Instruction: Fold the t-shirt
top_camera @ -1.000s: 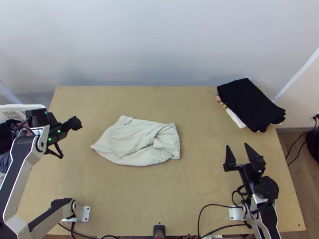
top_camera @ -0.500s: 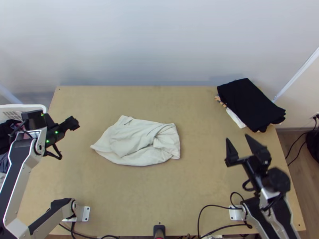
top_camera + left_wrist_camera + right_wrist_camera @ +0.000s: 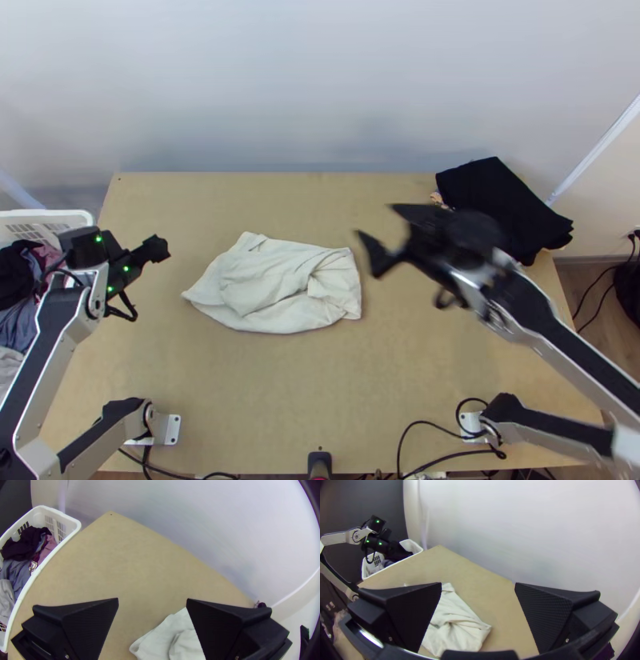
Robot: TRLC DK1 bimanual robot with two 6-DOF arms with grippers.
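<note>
Two robot arms flank a pale, off-white t-shirt (image 3: 272, 280) lying crumpled and loosely folded over itself on a light wooden bench (image 3: 304, 384). In our top view, the garment rests near the middle, a little toward the left arm's side. We see one end tapering to a corner on that side, while the blunter end, gathered into creases, points toward the right arm's side.

The left hand (image 3: 158, 249) is beside a white basket (image 3: 60, 214) of mixed clothes (image 3: 16, 276), well apart from the shirt. From its own wrist view, we see the left hand (image 3: 152, 600) spread wide, holding nothing.

The right hand (image 3: 374, 219), blurred in our top view, is over the bench between the shirt and a folded black garment (image 3: 512, 192) at the far right corner, its fingertips toward the shirt. A patterned cloth edge (image 3: 437, 198) peeks out beneath the black piece, which the arm partly covers from our angle. In its own wrist view, we find the right hand (image 3: 478, 584) also spread, its grip unfilled, with the shirt's creased end partly hidden behind one finger.
</note>
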